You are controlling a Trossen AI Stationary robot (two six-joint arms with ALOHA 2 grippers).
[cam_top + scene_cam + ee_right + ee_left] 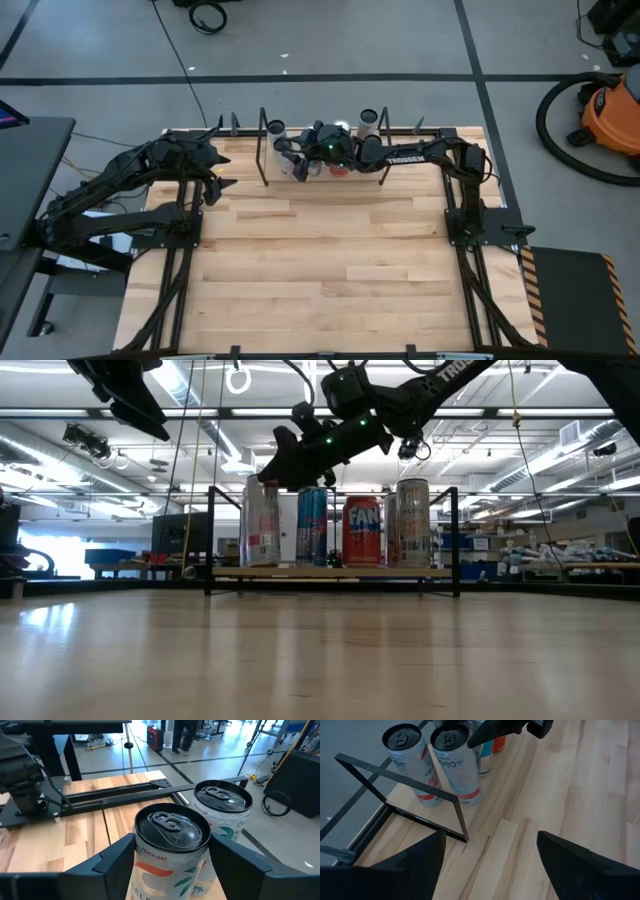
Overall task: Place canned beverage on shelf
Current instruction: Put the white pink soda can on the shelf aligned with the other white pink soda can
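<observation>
Right gripper [172, 865] at the shelf [330, 573]
Its fingers clasped a white can [172, 850] at the table's twelve o'clock; left gripper [490, 865] waited wide.

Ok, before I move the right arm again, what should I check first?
1. Peach Vibe Celsius can upright on the shelf board: ok.
2. Right gripper sits around that can's top; whether it grips or has let go: cannot tell.
3. Second Celsius can right behind it, upright: ok, but close.
4. Blue can and Fanta can standing: ok.
5. Left gripper open, waiting off the shelf's end, clear of the cans: ok.
</observation>
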